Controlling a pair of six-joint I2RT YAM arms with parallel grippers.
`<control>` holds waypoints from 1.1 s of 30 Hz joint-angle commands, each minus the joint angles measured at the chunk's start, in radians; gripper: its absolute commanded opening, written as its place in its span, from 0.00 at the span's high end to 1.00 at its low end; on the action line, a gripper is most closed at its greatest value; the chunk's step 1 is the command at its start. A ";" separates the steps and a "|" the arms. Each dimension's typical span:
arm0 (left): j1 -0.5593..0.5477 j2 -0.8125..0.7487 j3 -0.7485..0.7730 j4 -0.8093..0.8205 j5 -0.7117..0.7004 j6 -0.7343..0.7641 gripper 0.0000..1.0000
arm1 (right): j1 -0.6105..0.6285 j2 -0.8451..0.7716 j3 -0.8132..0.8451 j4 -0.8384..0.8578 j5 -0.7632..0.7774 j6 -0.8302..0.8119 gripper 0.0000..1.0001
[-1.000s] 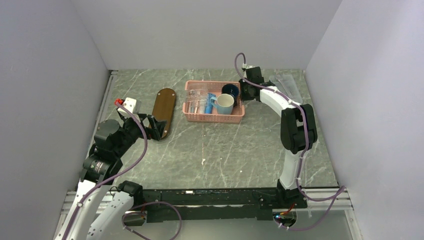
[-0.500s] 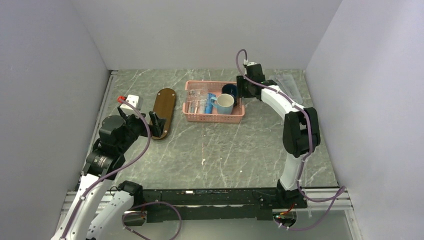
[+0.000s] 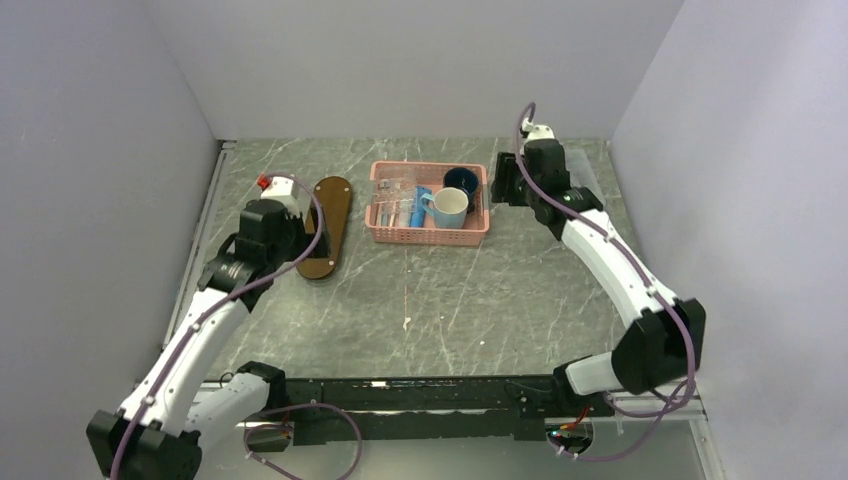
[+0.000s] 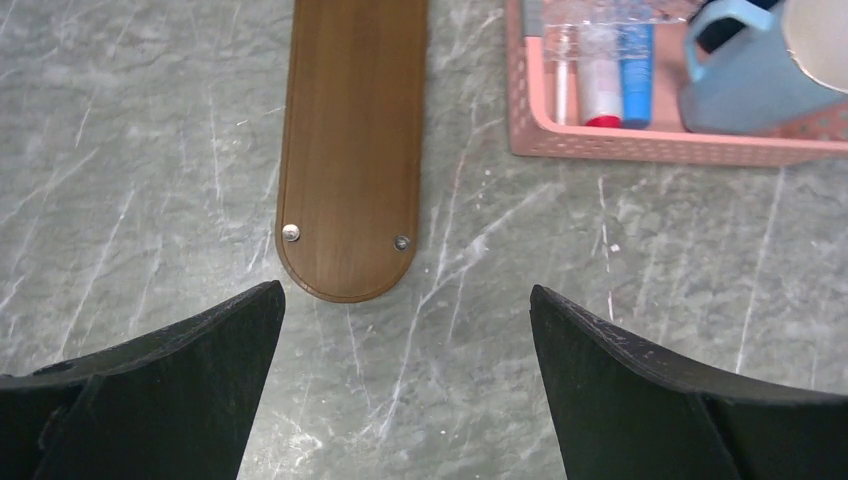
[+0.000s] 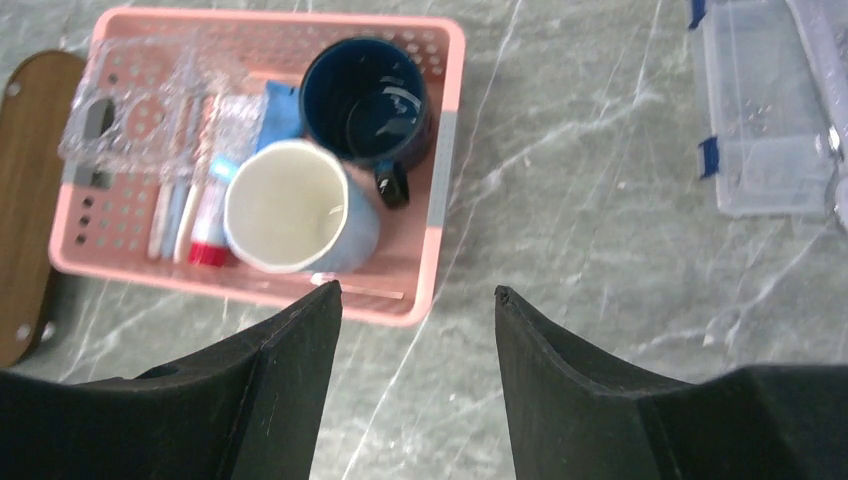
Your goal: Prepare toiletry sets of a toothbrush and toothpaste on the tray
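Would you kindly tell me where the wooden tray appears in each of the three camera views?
Top external: the tray lies left of centre.
Left wrist: the tray runs down from the top edge, left of centre.
Right wrist: only part of the tray shows, at the left edge.
Shared landmark: the pink basket, on the tray's right in every view.

The left arm point(image 3: 190, 345) and the right arm point(image 3: 610, 260) share one build: white link shells joined by bulky black joints. A thin purple cable point(image 3: 521, 118) loops along each. The jaws are matte black wedges tapering to blunt tips, and a small red tab point(image 3: 263, 183) marks the left wrist.
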 commanded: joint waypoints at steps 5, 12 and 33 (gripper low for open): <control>0.066 0.186 0.182 -0.063 -0.076 -0.131 0.01 | 0.017 -0.289 -0.212 0.018 -0.110 0.076 0.39; 0.089 0.359 0.317 -0.054 -0.084 -0.201 0.01 | 0.020 -0.448 -0.278 0.010 -0.208 0.100 0.39; 0.231 1.004 0.863 -0.106 0.119 -0.357 0.01 | 0.026 -0.612 -0.375 0.024 -0.342 0.175 0.38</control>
